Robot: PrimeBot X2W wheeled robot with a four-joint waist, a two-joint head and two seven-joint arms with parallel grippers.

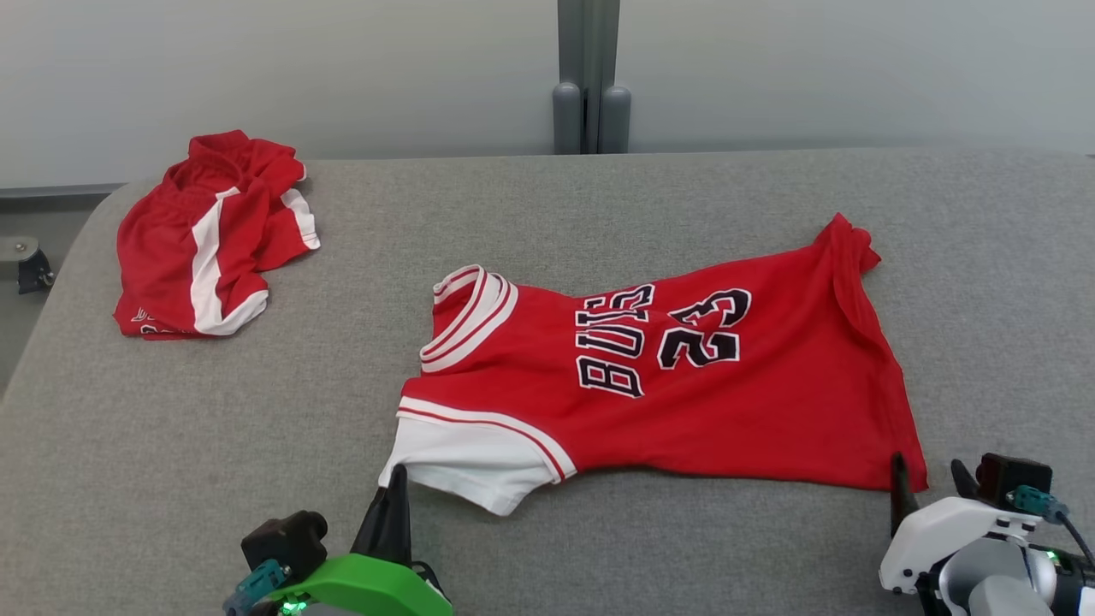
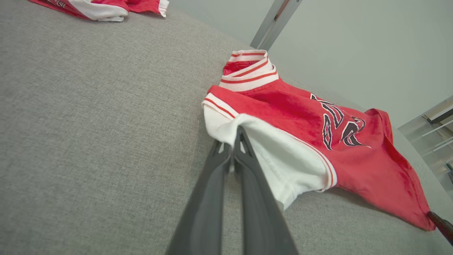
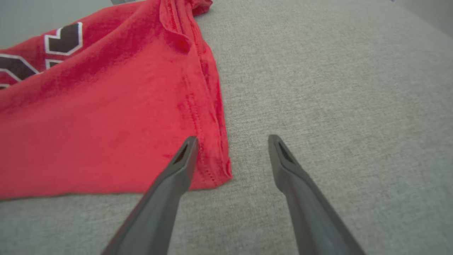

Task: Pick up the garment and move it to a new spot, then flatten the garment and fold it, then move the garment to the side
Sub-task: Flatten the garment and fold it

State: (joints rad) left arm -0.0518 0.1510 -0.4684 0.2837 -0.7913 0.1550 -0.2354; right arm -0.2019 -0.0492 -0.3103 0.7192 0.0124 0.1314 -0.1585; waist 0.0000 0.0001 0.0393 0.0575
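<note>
I see the red jersey [image 1: 727,402] lying spread across the middle of the grey table [image 1: 599,205], my left gripper [image 2: 235,141] pinched shut on its white sleeve [image 2: 283,159], and my right gripper [image 3: 231,139] spread wide astride the hem corner [image 3: 219,173].

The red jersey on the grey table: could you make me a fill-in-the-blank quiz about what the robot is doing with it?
1. The left gripper is shut on the ____ part of the jersey.
2. The right gripper is ____, with the jersey's hem corner between its fingers.
3. The number printed on the jersey is ____.
4. A second red garment lies crumpled at the table's far ____ corner.

Missing words: white; open; 23; left.
</note>
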